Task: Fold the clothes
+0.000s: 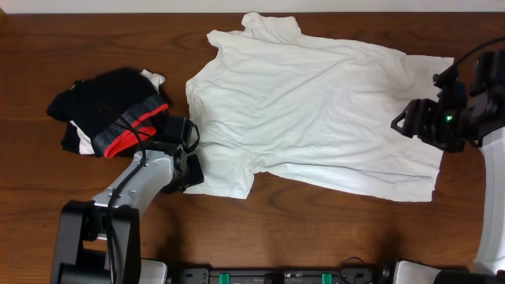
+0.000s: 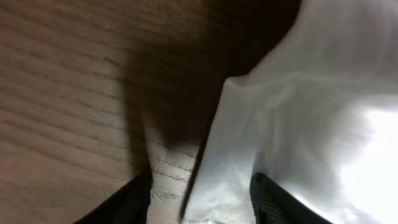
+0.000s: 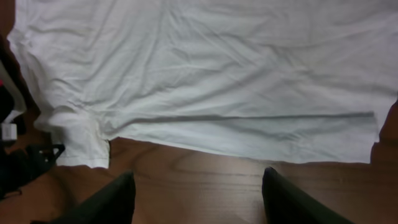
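- Left gripper (image 2: 200,202): sits low on the table (image 1: 316,237), fingers apart, straddling the edge of the near sleeve (image 1: 225,173); not yet pinched on the cloth, as far as the left wrist view shows.
- Right gripper (image 3: 198,196): hangs raised over the hem (image 1: 430,170) end, fingers spread wide and empty, bare wood beneath them in the right wrist view.
- White T-shirt (image 1: 316,102): lies flat across the middle and right of the table, neck toward the left arm, hem toward the right arm; runs lengthwise side to side between the two grippers.
- Near sleeve: pokes toward the robot, right at the left gripper; falls to the left arm, well apart from the right.
- Far sleeve (image 1: 272,28): lies on the opposite side of the shirt's body, away from both grippers.
- Pile of dark clothes (image 1: 106,110): rests just beside the left gripper on its outer side, off the shirt.
- Next, probably: closing on the near sleeve and pulling it outward toward the robot to straighten it, crosswise to the long axis; risks dragging the whole shirt if pulled too far.
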